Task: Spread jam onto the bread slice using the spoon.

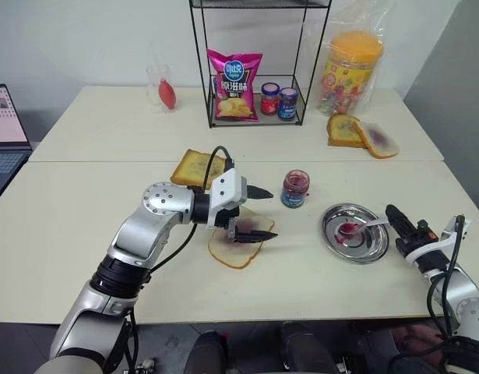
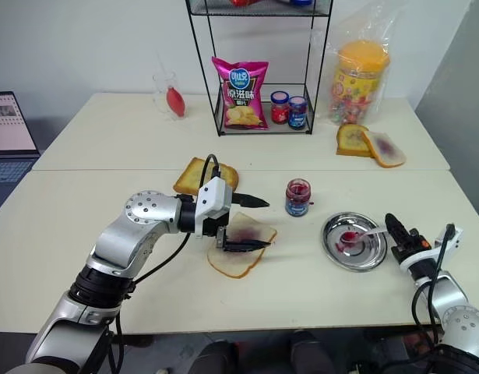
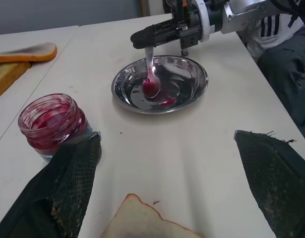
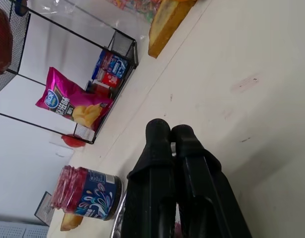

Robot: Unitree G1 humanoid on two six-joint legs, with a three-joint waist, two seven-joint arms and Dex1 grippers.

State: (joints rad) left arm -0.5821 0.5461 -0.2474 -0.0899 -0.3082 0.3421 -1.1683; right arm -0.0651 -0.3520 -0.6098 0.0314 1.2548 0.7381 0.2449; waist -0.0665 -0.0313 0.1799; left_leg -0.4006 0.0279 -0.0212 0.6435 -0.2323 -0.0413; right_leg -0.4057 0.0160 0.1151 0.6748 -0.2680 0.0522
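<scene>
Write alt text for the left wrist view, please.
The right gripper is shut on the handle of the spoon, whose jam-coated bowl rests in a steel plate. An open jam jar stands nearby, with the bread slice closest.

A staged test room, lab or office rather than a home kitchen, is suggested. Two plain cream tables (image 1: 83,234) are pushed together against a bare white wall. A laptop (image 1: 5,128) is set open at the table's left edge. Food is laid out as props: a black wire rack (image 1: 255,70) with a pink crisp bag (image 1: 234,87) and two small jars (image 1: 278,101), and a big yellow-lidded tub of sweets (image 1: 350,72) beside it.
</scene>
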